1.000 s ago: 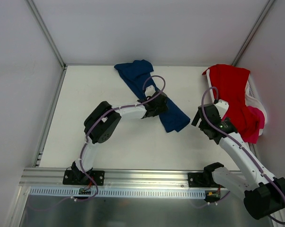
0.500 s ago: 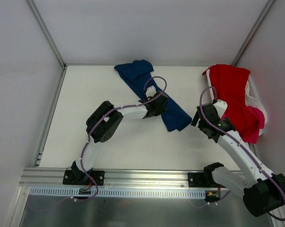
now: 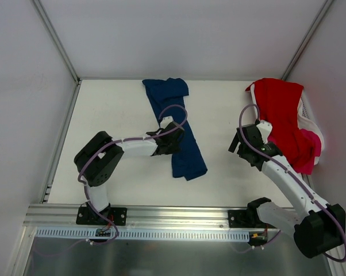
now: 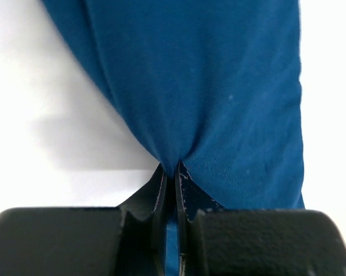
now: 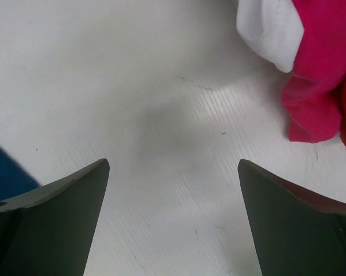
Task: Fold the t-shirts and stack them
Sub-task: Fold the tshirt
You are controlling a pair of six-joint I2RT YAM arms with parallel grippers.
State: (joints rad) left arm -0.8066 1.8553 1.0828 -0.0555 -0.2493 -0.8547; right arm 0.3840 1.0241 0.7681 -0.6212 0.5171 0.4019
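Observation:
The navy blue t-shirt (image 3: 181, 129) lies as a long crumpled strip from the table's back middle toward the front. My left gripper (image 3: 172, 140) is shut on a pinch of its cloth (image 4: 219, 86) at mid-length; the chest print does not show. The red t-shirt (image 3: 282, 112) drapes over the white basket (image 3: 307, 118) at the right edge, with the bright pink t-shirt (image 3: 309, 150) below it. My right gripper (image 3: 245, 141) is open and empty over bare table, left of the basket. The pink cloth (image 5: 319, 75) shows at the right wrist view's upper right.
A white cloth fold (image 5: 270, 31) shows beside the pink shirt in the right wrist view. White enclosure walls stand at the left, back and right. An aluminium rail (image 3: 179, 215) runs along the near edge by the arm bases.
My left gripper has pulled the navy shirt left and toward the front, swinging the strip closer to straight front-to-back. My right gripper has shifted slightly left and back.

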